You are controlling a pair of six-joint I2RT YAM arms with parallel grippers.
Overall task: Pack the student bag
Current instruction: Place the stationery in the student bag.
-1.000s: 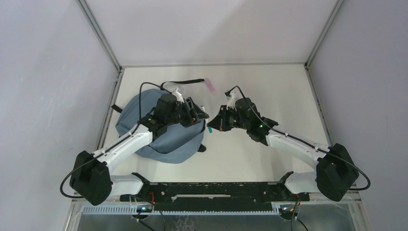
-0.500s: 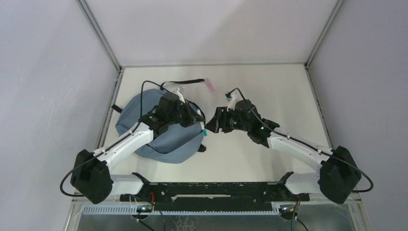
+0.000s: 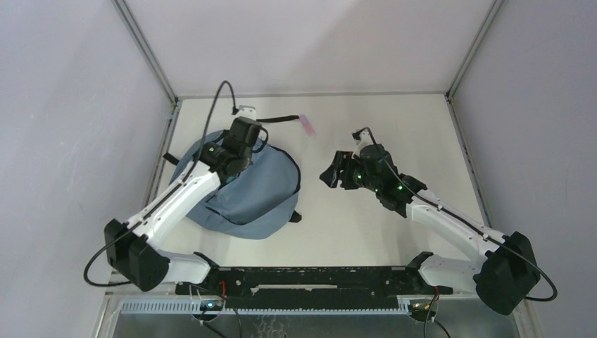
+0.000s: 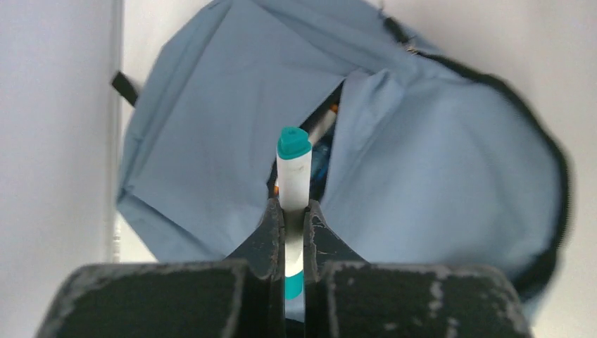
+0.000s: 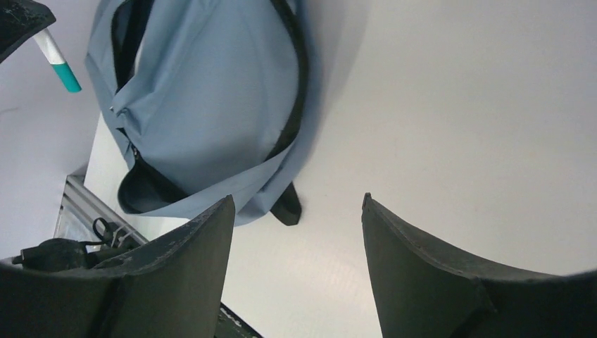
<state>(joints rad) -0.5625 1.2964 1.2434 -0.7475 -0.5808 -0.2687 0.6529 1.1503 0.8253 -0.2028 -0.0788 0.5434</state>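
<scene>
Student bag [image 3: 246, 201] lies flat on the left side of the table [image 3: 380, 120]. Its far-left rim is close to the frame rail [image 3: 166, 137]. The zip mouth [image 4: 320, 158] gapes, w/ a few pens showing inside.

Change vs a sec ago: both grippers were nose to nose just off the bag's right edge, w/ the teal-capped marker [image 4: 293, 165] between them. Now they're well apart. Left gripper [image 4: 288, 215] is clamped on the marker, white barrel pinched btwn the pads, cap pointing out over the bag's mouth. Right gripper [image 5: 297, 201] has let go: jaws spread wide, nothing in them, backed off to the right over bare tabletop. So the handover looks done. What's left for this item, imo, is lowering it into the mouth and releasing.

Room: the left arm reaches in over the bag's left part, w/ rail and wall near on that side, so it's tight. The mouth is a narrow slit btwn two fabric flaps, so the approach prob needs to run along it. Right of the bag there's open tabletop as far as the right gripper. Toward the back, a black strap [image 3: 274, 119] and a small pink item [image 3: 308, 124] lie apart from both arms.
</scene>
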